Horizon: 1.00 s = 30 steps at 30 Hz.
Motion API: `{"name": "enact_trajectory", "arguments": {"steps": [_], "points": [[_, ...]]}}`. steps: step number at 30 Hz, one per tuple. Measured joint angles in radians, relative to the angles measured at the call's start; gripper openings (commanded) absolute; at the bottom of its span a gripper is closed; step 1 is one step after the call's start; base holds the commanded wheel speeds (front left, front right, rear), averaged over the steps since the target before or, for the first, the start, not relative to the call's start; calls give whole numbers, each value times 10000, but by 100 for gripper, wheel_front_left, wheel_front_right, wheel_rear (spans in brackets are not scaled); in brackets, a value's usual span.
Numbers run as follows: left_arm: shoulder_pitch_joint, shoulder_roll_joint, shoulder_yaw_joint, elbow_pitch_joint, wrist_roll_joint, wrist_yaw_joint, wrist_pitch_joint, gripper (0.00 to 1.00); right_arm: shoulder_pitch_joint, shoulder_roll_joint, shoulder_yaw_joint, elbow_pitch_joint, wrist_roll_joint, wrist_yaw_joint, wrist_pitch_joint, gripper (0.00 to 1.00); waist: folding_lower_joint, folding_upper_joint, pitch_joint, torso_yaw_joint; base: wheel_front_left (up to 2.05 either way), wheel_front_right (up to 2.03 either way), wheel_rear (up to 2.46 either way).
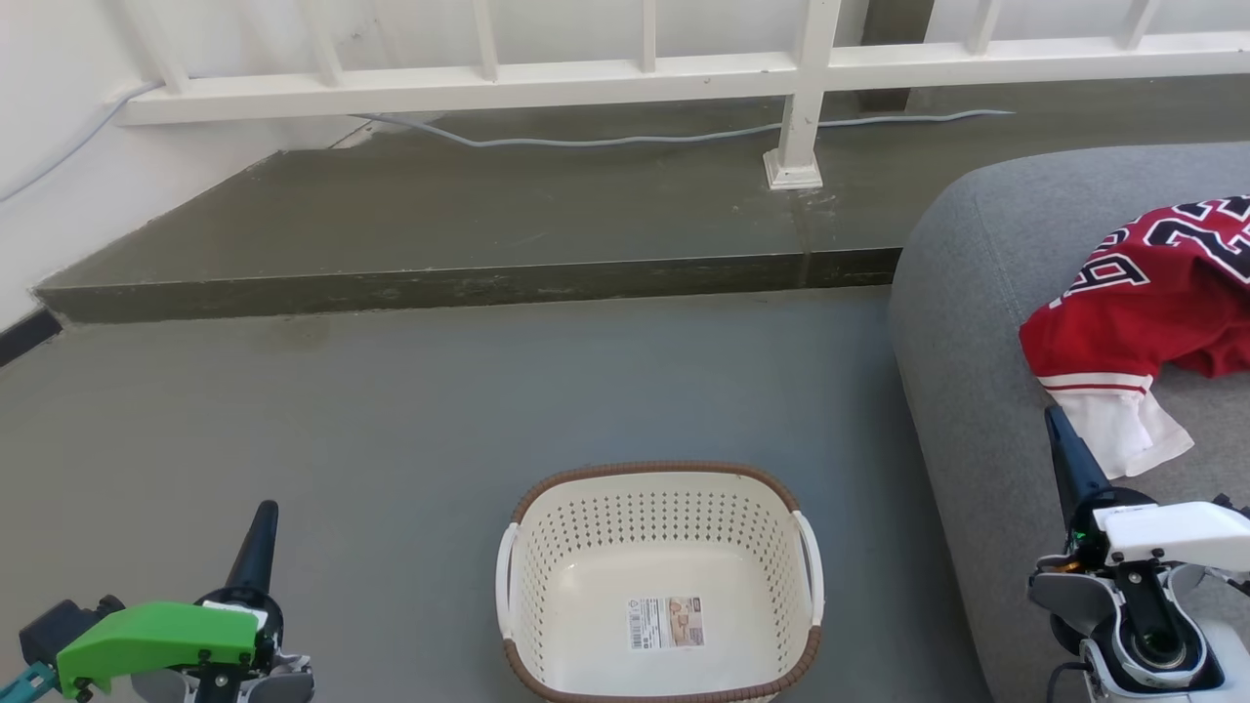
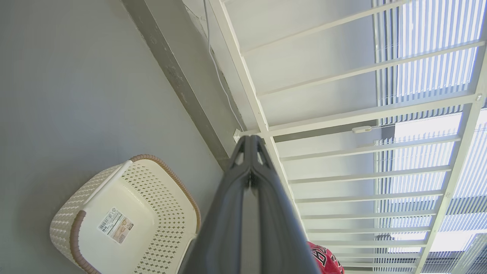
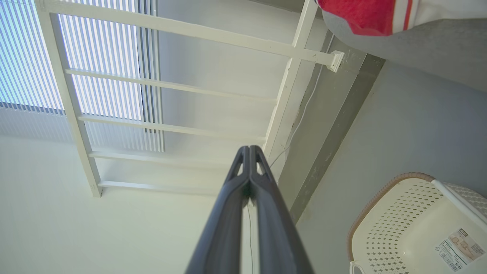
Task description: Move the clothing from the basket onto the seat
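1. Currently basket stands on grey floor, its bottom label in plain view.
2. Clothing lies bunched on seat, right of basket; the white-edged part is probably the shorts, hard to tell.
3. Left gripper: fingers pressed together, holding nothing, over floor left of basket.
4. Right gripper: likewise closed, empty, tip just beside the clothing.

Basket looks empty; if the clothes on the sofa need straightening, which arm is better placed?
Right, likely: the right gripper, shut, is close to the red jersey on the sofa cushion; the left gripper is beyond the empty basket.
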Motion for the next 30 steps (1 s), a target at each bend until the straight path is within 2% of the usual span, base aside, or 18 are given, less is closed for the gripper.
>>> {"name": "enact_trajectory", "arguments": {"steps": [17,30], "points": [[-430,-125,489,343,-2006,-441,514,0,-244,29,-568,274,2230,439,433,0,0,0,27,106,0,0,0],[-457,-146,508,445,-2057,-474,518,0,-370,33,-591,345,2295,489,449,0,0,0,24,106,0,0,0]]}}
